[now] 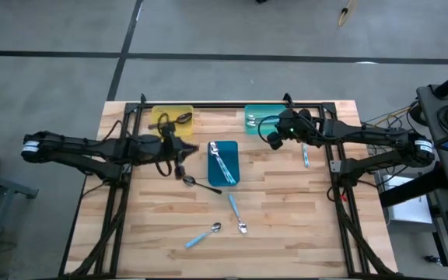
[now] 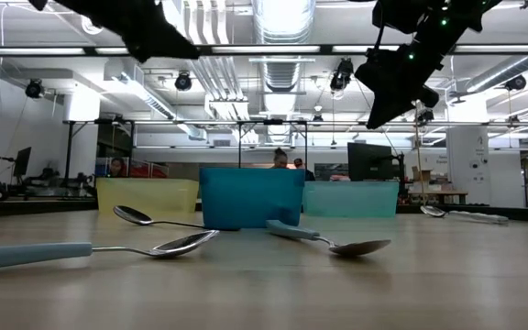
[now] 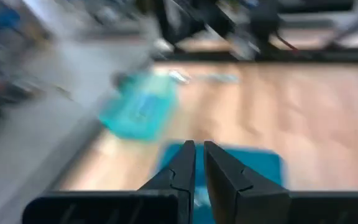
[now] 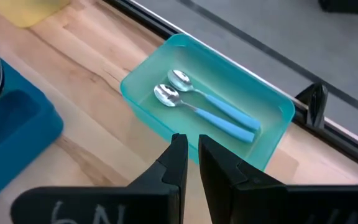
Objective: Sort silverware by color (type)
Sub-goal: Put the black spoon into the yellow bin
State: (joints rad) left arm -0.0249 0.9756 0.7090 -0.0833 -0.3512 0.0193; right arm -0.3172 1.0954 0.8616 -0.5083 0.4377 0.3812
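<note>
Three trays stand at the table's far side: a yellow tray (image 1: 173, 118) with a dark spoon, a blue tray (image 1: 224, 163) with silver spoons, and a teal tray (image 4: 207, 68) with two blue-handled spoons (image 4: 219, 112). Loose on the wood lie a black spoon (image 1: 201, 183) and three blue-handled spoons (image 1: 236, 213) (image 1: 203, 236) (image 1: 306, 155). My left gripper (image 3: 199, 146) hovers shut and empty beside the blue tray's left side (image 1: 193, 149). My right gripper (image 4: 190, 140) hovers shut and empty just near of the teal tray (image 1: 273, 140).
A black metal frame (image 1: 232, 105) runs along the table's far edge and down both sides. The near half of the table holds only the loose spoons. In the low view both arms hang high above the table (image 2: 145, 32) (image 2: 397, 82). People show in the room behind.
</note>
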